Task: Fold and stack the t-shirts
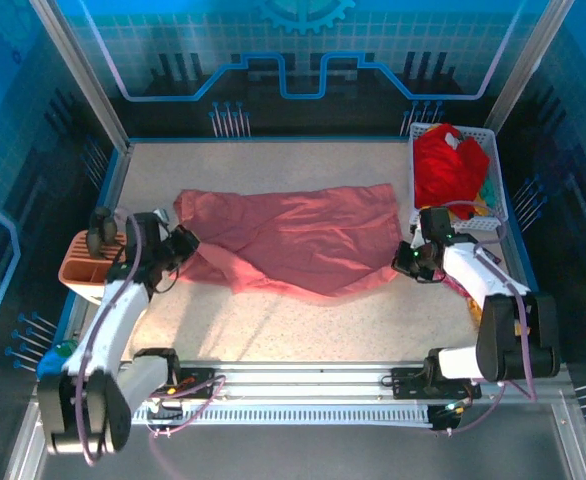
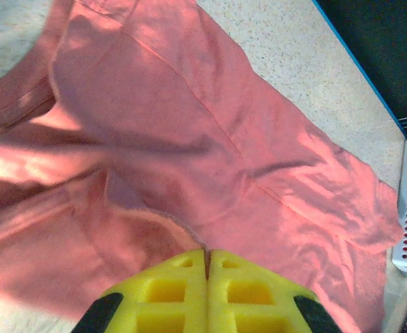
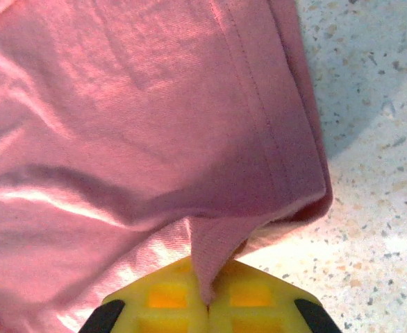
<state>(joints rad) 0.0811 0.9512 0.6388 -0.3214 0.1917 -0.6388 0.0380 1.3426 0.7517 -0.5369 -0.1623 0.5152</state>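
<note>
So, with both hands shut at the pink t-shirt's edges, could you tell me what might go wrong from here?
The left hand seems to pinch only a sliver of the pink t-shirt, so that side could slip free on lifting. The shirt lies creased and partly doubled over, so a fold may trap wrinkles. The right hand sits near the white basket, which a swing could bump.

Spread shirt [image 1: 293, 235]: you see dusty salmon-pink.
Second shirt [image 1: 443, 165]: bright red; maybe yellow-green beside it.
Table [image 1: 373, 320]: speckled beige.
Finger pads [image 2: 169, 291]: yellow.
</note>
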